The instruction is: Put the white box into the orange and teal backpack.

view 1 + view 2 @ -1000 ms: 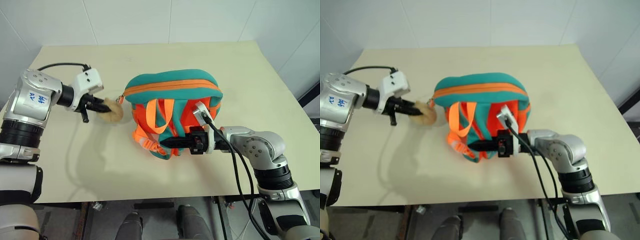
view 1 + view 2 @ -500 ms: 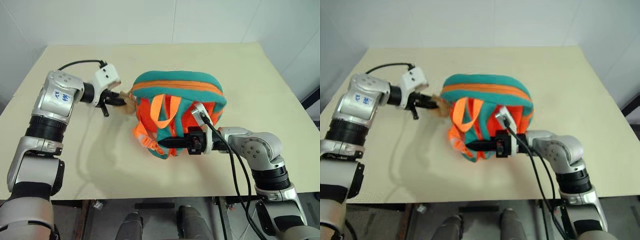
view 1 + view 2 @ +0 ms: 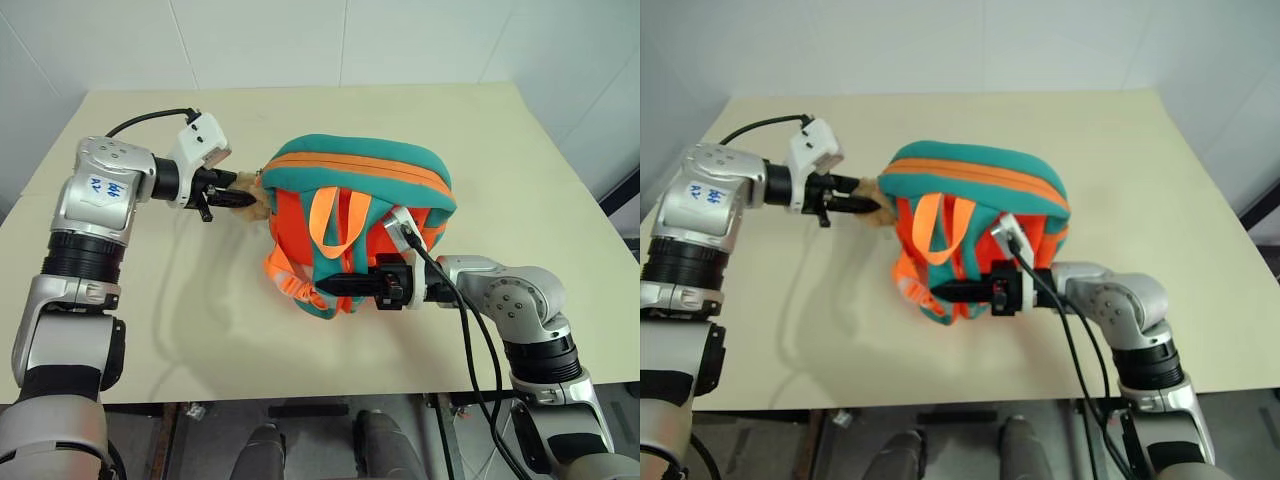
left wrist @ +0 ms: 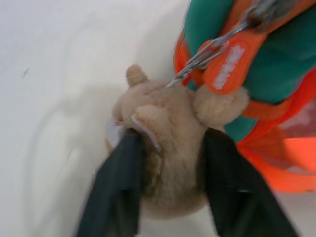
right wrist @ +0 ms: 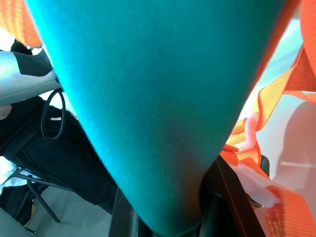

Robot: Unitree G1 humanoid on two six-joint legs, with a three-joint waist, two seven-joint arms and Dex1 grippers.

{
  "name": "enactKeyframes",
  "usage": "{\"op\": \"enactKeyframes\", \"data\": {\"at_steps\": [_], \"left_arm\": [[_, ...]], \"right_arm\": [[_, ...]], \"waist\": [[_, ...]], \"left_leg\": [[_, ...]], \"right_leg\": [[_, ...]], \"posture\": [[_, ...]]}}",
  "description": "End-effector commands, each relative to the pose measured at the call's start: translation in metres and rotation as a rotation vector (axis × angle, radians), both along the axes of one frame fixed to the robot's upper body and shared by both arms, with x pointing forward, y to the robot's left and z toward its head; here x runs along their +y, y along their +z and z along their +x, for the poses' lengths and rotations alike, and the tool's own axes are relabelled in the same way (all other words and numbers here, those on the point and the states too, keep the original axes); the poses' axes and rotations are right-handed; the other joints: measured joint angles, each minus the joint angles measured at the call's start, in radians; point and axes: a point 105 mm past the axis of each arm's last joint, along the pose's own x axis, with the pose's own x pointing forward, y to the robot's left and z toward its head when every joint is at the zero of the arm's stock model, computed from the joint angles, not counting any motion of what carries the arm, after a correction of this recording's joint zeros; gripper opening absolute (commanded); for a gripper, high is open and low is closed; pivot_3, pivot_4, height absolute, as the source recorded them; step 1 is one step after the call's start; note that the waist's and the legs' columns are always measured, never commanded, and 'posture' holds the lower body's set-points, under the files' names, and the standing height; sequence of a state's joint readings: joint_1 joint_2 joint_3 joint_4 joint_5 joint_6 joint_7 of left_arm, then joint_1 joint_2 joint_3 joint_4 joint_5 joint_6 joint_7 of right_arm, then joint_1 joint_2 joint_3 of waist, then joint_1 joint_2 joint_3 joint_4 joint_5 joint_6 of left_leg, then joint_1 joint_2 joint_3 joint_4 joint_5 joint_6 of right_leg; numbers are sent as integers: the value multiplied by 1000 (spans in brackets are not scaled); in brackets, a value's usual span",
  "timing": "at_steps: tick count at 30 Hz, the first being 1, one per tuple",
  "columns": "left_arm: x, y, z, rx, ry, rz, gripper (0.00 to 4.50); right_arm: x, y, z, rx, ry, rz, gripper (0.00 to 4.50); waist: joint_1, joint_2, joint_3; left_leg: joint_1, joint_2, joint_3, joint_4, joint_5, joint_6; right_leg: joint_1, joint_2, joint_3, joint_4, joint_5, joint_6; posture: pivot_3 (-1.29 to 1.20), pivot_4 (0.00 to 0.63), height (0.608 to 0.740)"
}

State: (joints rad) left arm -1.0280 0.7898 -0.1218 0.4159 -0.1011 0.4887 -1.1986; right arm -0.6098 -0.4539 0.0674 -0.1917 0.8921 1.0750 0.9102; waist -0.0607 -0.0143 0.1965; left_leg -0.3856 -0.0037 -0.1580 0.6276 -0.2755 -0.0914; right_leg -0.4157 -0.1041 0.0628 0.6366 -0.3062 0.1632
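1. I see my left pincer [image 3: 225,196] spread around the plush toy [image 4: 168,163] at the backpack's [image 3: 355,180] left end.
2. My right pincer [image 3: 335,284] pinches a teal strap at the near side, pointing left.
3. I can't spot the white box; the backpack's long axis runs left-right, its zipper along the top.

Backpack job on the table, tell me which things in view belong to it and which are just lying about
Part of the job:
- orange and teal backpack, standing on the table
- plush toy clipped to it, between the left gripper fingers
- right gripper, shut on a teal strap

Lying about:
- nothing loose on the table
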Motion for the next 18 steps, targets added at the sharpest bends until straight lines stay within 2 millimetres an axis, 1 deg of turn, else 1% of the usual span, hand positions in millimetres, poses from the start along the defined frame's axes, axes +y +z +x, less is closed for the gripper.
{"op": "enactKeyframes", "data": {"at_steps": [1, 3, 5, 6, 9, 11, 13, 14, 15, 16, 18], "left_arm": [[9, 27, -21, -63, -75, -54, 3140], [15, 38, -31, -121, -113, -55, 3753], [19, 51, -35, -166, -104, -74, 4329], [21, 53, -39, -163, -109, -75, 4469], [40, 53, -52, -142, -105, -50, 4469], [47, 52, -60, -127, -114, -56, 4469], [50, 51, -69, -100, -130, -115, 4500], [51, 49, -73, -88, -138, -140, 4500], [51, 45, -76, -73, -146, -160, 4500], [50, 43, -78, -65, -151, -170, 4500], [47, 37, -80, -55, -161, -188, 4500]], "right_arm": [[-4, 13, -6, -41, 26, 24, 204], [-5, 15, -6, -53, 28, 16, 204], [-8, 16, -5, -69, 28, 4, 204], [-9, 17, -5, -79, 27, -3, 204], [-20, 22, -1, -160, 13, -64, 204], [-27, 26, -1, -209, 11, -98, 204], [-35, 31, 0, -260, -2, -130, 901], [-38, 33, 1, -293, -8, -156, 1116], [-41, 34, 0, -340, -5, -187, 1567], [-43, 34, -1, -371, 1, -208, 1797], [-42, 34, -3, -432, 6, -236, 2490]], "waist": [[1, 0, 0], [3, 0, 0], [5, 0, 0], [7, 0, 0], [7, 0, 0], [6, 0, 0], [6, 0, 0], [6, 0, 0], [6, 0, 0], [6, 1, 0], [7, 0, 0]], "left_leg": [[0, 0, 0, 0, 0, 0], [0, 0, 0, 0, 0, 0], [0, 0, 0, 0, 0, 0], [0, 0, 0, 0, 0, 0], [0, 0, 0, 0, 0, 0], [0, 0, 1, 0, 0, 0], [0, 0, 0, 0, 0, 1], [0, 0, 0, 0, 0, 1], [-1, 0, 0, 0, -1, 1], [-1, 0, 0, 0, -1, 1], [-1, 0, 1, 0, -1, 1]], "right_leg": [[0, 0, 0, 0, 0, 0], [0, 0, 0, -1, 0, 0], [0, 0, 0, -1, 0, 0], [0, 0, 0, -1, 0, 0], [0, 0, 0, -5, 0, 0], [0, 0, 0, -6, 0, 0], [0, 0, 0, -7, 0, 0], [0, 0, 0, -7, 0, 0], [0, 0, 0, -7, 0, 0], [0, 0, 0, -7, 0, 0], [0, 0, 0, -7, 0, 0]], "posture": [[0, 150, 740], [0, 150, 740], [0, 150, 740], [0, 150, 740], [0, 150, 740], [0, 150, 740], [0, 150, 740], [0, 150, 740], [0, 150, 740], [0, 150, 740], [0, 150, 740]]}}
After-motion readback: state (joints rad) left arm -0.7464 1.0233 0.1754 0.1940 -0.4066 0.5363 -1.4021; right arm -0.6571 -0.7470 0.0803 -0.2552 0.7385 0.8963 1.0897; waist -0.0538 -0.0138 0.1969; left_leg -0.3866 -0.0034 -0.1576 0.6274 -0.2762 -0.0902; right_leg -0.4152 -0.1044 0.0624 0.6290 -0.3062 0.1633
